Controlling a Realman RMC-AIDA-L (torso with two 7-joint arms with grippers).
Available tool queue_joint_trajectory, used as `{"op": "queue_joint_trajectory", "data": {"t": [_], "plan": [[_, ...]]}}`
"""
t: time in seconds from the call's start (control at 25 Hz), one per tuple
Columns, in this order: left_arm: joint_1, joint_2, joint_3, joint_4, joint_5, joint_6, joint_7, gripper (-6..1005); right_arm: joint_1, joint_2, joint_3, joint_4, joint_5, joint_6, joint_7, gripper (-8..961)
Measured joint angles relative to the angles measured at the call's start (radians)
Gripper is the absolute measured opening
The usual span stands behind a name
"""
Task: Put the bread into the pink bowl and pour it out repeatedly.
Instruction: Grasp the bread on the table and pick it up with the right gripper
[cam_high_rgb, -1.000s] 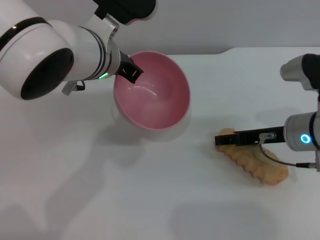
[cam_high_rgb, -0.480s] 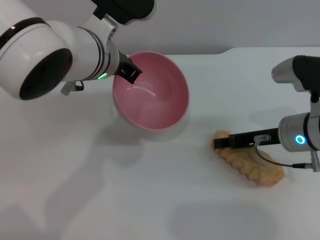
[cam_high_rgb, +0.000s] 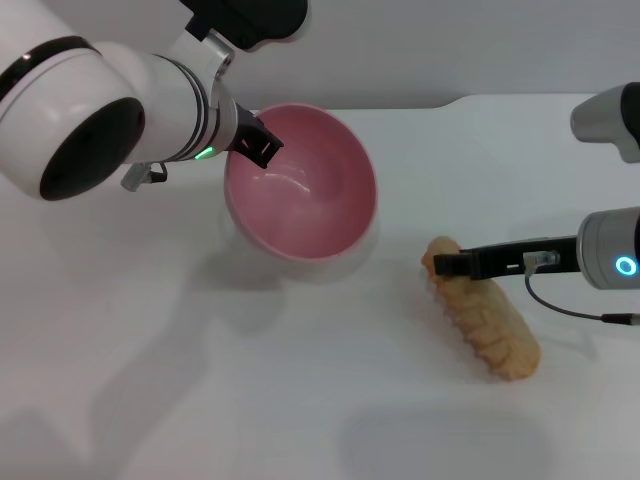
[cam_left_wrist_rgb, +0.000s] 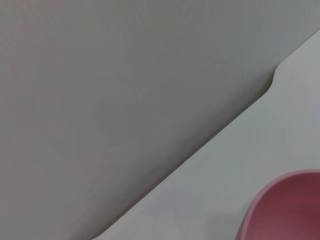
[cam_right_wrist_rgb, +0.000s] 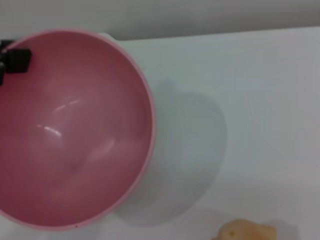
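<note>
— Bread (cam_high_rgb: 483, 318) first: where's my right gripper (cam_high_rgb: 440, 264) on it?

— At the loaf's end nearest the bowl (cam_high_rgb: 300, 182). I see one dark finger lying across the crust, touching it. Whether the fingers are clamped or apart, I cannot tell from the head view, and the right wrist view shows only a scrap of crust at its edge.

— And the loaf itself?

— Tilted, the gripped end raised off the table (cam_high_rgb: 200, 400), ridged side showing, well apart from the bowl, to its right.

— Left gripper (cam_high_rgb: 258, 142)?

— Pinched on the bowl's rim, bowl tilted with its mouth toward the loaf. It's empty inside.

— So which step am I on?

— Picking up, I judge. Next I need a firm hold on the loaf, then a full lift and a carry left over the rim before release.
</note>
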Motion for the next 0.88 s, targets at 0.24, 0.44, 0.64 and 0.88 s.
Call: {"op": "queue_joint_trajectory", "data": {"t": [0.24, 0.44, 0.64, 0.88], "plan": [[-0.004, 0.000, -0.001, 0.000, 0.001, 0.001, 0.000, 58, -0.016, 0.000, 0.002, -0.032, -0.003, 0.010, 0.002, 332], [-0.005, 0.000, -0.001, 0.000, 0.002, 0.002, 0.000, 59, -0.027, 0.000, 0.002, -0.064, -0.004, 0.021, 0.007, 311], [-0.006, 0.000, -0.004, -0.002, 0.011, 0.003, 0.000, 59, -0.046, 0.000, 0.003, -0.124, -0.017, 0.037, 0.024, 286], [-0.008, 0.000, -0.007, -0.002, 0.013, 0.004, 0.000, 59, -0.060, 0.001, -0.004, -0.172, -0.047, 0.049, 0.049, 240]]}}
